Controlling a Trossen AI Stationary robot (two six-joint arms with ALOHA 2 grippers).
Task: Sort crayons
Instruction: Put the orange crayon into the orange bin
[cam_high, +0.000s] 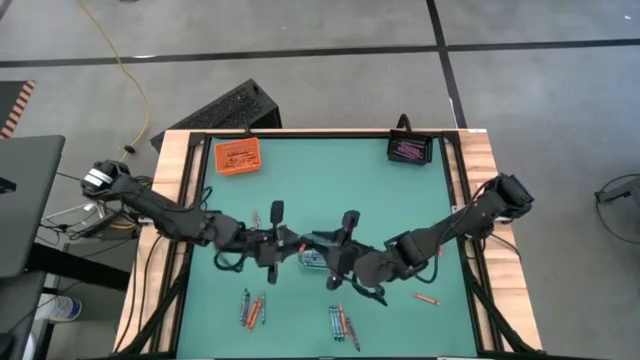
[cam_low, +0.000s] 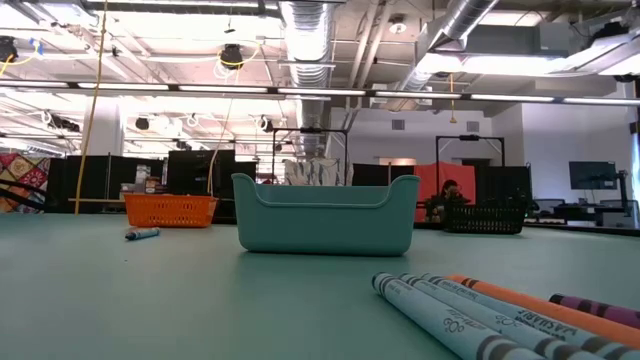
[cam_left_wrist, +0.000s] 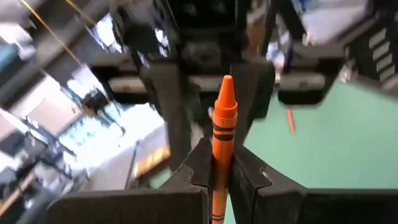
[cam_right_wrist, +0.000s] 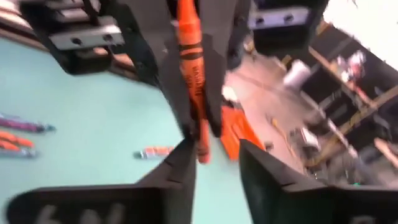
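Left gripper (cam_left_wrist: 222, 177) jaws pinched orange crayon (cam_left_wrist: 222, 124); right gripper (cam_right_wrist: 214, 155) jaws spread beside it, mid-handover. Orange tray (cam_high: 237, 157), black tray (cam_high: 409, 150) partly filled; loose crayons (cam_high: 342, 322) remained on tabletop (cam_high: 330, 190).

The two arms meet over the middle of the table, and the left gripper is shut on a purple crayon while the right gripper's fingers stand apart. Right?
One thing is off: the crayon is orange, not purple. The left wrist view shows it upright, pinched in the left gripper. The rest holds: the arms meet mid-table, and the right gripper stands open in the right wrist view.
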